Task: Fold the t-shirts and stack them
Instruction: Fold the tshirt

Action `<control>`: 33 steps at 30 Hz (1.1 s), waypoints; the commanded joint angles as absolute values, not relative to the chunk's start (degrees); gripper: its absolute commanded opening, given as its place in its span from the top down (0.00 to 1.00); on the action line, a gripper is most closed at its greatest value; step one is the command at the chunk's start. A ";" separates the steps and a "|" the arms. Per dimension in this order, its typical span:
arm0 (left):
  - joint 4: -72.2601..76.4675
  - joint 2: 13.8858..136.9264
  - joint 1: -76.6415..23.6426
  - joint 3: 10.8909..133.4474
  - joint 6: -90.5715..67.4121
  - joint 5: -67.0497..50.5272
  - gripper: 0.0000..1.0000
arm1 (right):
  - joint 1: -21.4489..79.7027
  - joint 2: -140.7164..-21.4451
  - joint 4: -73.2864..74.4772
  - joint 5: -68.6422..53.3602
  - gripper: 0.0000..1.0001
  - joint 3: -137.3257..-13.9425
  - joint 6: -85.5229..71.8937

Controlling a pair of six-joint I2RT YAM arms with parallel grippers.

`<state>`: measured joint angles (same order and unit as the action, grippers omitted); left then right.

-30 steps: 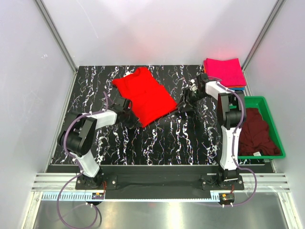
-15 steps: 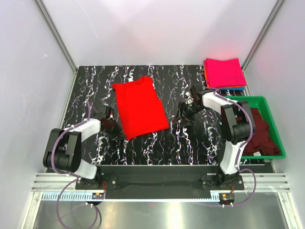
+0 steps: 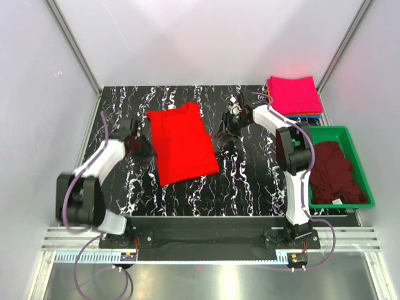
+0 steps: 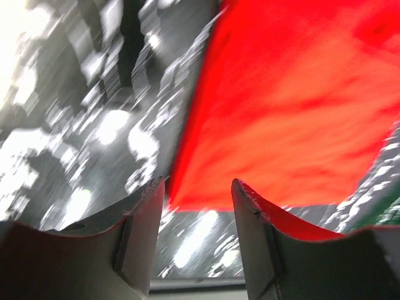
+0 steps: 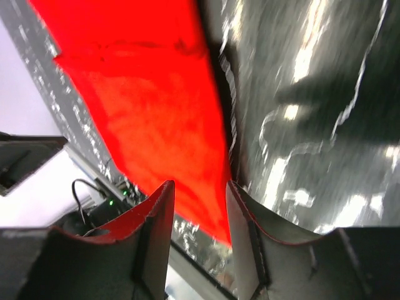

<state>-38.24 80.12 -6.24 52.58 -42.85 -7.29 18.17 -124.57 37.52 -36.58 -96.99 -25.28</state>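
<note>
We see a black, white-veined marble table (image 3: 250,181) at frame centre, enclosed by pale walls (image 3: 206,37); a metal rail (image 3: 206,238) spans the bottom.

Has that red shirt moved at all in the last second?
Yes. The red t-shirt has slid away from the table's far edge, toward the near side, and turned straighter. The folded pink t-shirt has stayed put.

Red t-shirt (image 3: 182,142): matt soft cloth. Table (image 3: 250,181): glossy black marbled surface. Bin (image 3: 334,130): smooth green plastic.
</note>
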 commanded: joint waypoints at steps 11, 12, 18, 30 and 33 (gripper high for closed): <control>-31.02 101.51 -5.89 68.02 -31.12 -7.65 0.54 | 18.98 -133.86 32.79 -38.14 0.55 -104.94 -25.49; -31.20 101.77 -5.89 68.72 -30.94 -7.04 0.55 | 18.98 -133.86 32.52 -38.41 0.55 -104.25 -25.31; -32.08 103.18 -5.89 69.17 -30.50 -5.45 0.63 | 18.99 -135.08 32.08 -38.14 0.54 -103.97 -24.61; -33.05 100.02 -5.80 68.82 -32.69 -1.76 1.00 | 19.34 -136.14 29.88 -39.90 0.54 -105.64 -25.57; -32.08 99.40 -5.19 67.15 -35.06 -2.02 1.00 | 19.51 -136.14 29.27 -40.34 0.55 -105.64 -25.66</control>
<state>-33.34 102.78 -6.07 67.42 -32.82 -4.56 18.44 -135.68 31.16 -38.79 -103.55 -25.61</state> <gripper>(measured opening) 0.008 0.457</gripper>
